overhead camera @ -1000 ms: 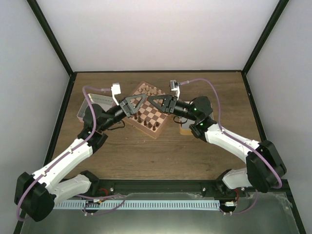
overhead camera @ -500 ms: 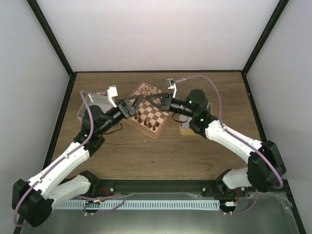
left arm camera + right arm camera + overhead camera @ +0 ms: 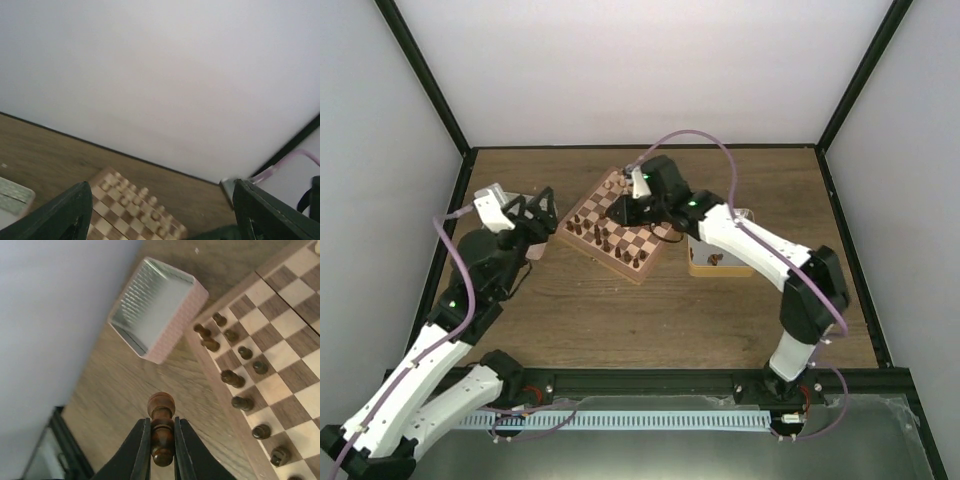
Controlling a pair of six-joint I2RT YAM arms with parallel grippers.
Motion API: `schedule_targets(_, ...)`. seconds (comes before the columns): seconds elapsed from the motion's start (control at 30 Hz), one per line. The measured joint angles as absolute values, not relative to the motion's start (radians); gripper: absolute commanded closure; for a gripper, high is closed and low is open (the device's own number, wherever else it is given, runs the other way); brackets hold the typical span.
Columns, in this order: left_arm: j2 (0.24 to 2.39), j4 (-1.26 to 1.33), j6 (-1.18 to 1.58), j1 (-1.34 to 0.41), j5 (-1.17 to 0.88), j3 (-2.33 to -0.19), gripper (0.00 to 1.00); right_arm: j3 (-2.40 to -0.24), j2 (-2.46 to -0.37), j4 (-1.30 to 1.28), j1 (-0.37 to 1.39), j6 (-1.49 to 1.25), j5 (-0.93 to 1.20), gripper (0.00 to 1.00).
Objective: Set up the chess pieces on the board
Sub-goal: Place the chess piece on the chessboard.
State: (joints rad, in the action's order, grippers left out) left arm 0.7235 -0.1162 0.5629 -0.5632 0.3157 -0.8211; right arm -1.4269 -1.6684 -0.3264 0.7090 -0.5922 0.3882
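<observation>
left lets go, right carries a piece
left jaws, now open, have drawn back left of the board (image 3: 600,257); right jaws grip a dark piece (image 3: 161,432) above it, ready to place.

Board (image 3: 282,355) checkered light/dark brown; chess pieces (image 3: 243,402) dark brown; tin (image 3: 172,332) pink, silver inside.

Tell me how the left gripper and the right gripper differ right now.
The left gripper has its jaws wide apart with nothing between them; the right gripper is shut on a dark chess piece. The left gripper hangs off to the left of the board; the right gripper, in the top view, appears over it. Both are black two-finger grippers.
</observation>
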Motion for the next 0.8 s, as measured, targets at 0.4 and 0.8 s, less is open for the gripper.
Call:
schedule_targets(0.4,0.612,-0.154,0.432,-0.563,0.498,-0.825,0.21,-1.891,-2.074,-0.649,0.869,-0.342,0.146,0.93)
schedule_targets(0.8,0.595,-0.167,0.405,-0.563,0.553,-0.825,0.21,-2.129,-2.314,-0.807,0.933,-0.210,-0.085,0.92)
